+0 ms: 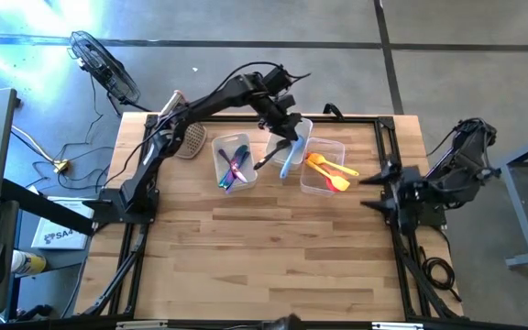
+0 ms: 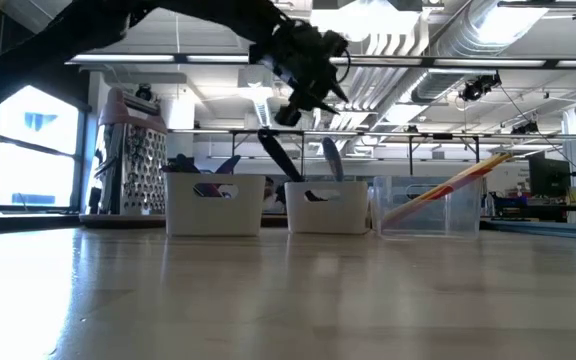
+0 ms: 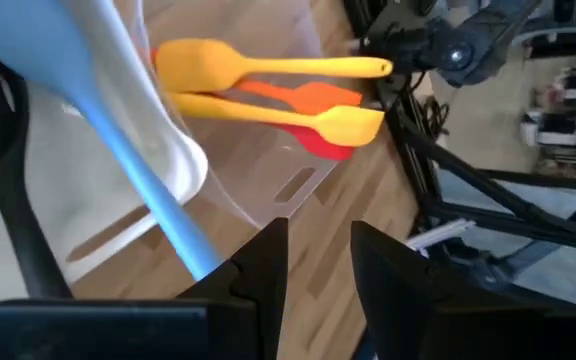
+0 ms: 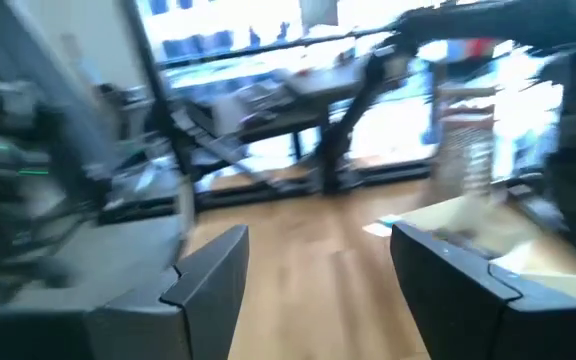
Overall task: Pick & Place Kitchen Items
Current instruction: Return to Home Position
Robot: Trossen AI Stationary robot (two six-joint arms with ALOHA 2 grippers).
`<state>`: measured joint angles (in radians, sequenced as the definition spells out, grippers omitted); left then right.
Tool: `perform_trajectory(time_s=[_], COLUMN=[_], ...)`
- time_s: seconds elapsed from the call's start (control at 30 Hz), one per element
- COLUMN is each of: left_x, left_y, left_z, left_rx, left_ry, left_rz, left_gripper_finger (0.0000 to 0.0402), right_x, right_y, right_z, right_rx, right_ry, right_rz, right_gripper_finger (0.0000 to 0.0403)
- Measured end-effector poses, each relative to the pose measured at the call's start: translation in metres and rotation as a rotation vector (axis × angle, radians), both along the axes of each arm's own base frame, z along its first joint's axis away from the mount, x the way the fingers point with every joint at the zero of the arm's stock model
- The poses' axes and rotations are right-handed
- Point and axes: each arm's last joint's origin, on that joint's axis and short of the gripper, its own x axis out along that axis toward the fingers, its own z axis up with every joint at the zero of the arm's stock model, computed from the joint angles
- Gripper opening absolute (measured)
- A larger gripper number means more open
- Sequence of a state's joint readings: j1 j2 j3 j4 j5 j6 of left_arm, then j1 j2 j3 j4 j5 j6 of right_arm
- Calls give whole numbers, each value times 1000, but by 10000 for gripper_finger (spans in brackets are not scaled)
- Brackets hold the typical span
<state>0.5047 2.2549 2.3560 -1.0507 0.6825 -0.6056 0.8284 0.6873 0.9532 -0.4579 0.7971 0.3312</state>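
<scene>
On my left gripper [image 3: 320, 240] the jaws stand slightly parted and empty. It hovers upper centre in the high view, just over the middle bin [image 1: 307, 130]. The black spoon [image 1: 269, 158] and blue spatula [image 1: 288, 163] lean out of that bin. A low pull-away could, I judge, snag a handle and tip the bin. My right gripper [image 4: 318, 240], jaws spread, is moving at the table's [image 1: 273, 247] right edge.

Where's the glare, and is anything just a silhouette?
High view: harsh glare on the floor beside the fan. Low view: ceiling lights backlight the left gripper into a silhouette. Left wrist view: even light on the yellow spatulas. Right wrist view, right gripper moving at the table's right edge: bright backlight washes out the room.
</scene>
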Motion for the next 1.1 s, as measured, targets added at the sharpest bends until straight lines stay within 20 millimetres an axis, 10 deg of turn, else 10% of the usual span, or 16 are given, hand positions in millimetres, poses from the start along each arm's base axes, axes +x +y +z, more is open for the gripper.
perform_trajectory(time_s=[0.4, 0.63, 0.87, 1.1], left_x=[-40, -68, -78, -80], left_y=[-100, -160, -161, -151], left_z=[74, 90, 98, 113], left_rx=[472, 777, 804, 750], left_ry=[174, 413, 416, 282], left_rz=[-67, -62, -41, 62], left_gripper_finger=[109, 89, 8, 2], right_x=[-27, -51, -87, -125], right_y=[-35, -62, -102, -144], right_z=[12, 13, -3, -34], right_rx=[100, 34, -98, 173], right_ry=[-110, -147, -135, -159], right_rz=[-207, -217, -267, -189], right_gripper_finger=[235, 168, 24, 3])
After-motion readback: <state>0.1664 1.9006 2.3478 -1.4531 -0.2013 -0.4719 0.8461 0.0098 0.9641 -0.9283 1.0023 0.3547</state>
